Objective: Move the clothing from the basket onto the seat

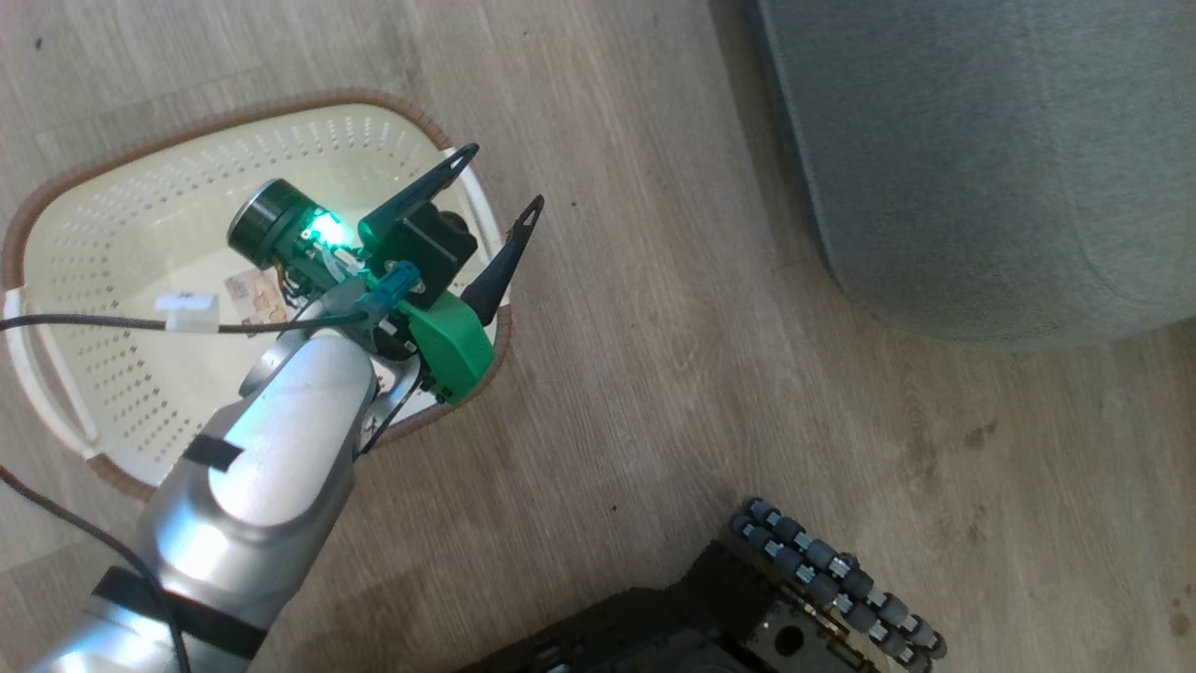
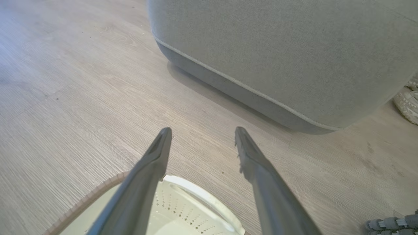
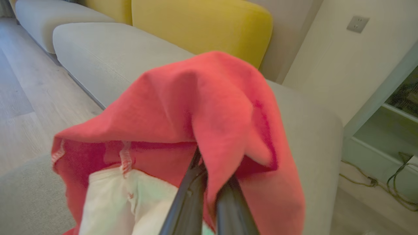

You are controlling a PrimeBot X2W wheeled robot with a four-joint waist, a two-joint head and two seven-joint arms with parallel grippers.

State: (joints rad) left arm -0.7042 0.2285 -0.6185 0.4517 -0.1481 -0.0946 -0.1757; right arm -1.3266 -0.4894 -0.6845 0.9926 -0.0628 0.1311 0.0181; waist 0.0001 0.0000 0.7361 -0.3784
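Observation:
The cream basket (image 1: 112,224) with its brown rim stands on the floor at the left of the head view; only a label sticker shows on its bottom. My left gripper (image 1: 500,192) hovers over the basket's right rim, open and holding nothing, fingers pointing toward the grey seat (image 1: 981,159). In the left wrist view its fingertips (image 2: 162,140) frame bare floor, the basket's rim (image 2: 202,192) below them and the seat (image 2: 294,58) beyond. My right gripper (image 3: 209,178) is shut on red clothing (image 3: 202,104) with a white panel, which drapes over the fingers above the seat (image 3: 107,55).
Wooden floor lies between basket and seat. The robot's dark base with a roller wheel (image 1: 832,579) is at the bottom of the head view. Yellow back cushions (image 3: 202,26), a wall socket (image 3: 357,23) and cables on the floor (image 3: 372,182) show behind the sofa. A pale shoe (image 2: 408,101) lies by the seat's corner.

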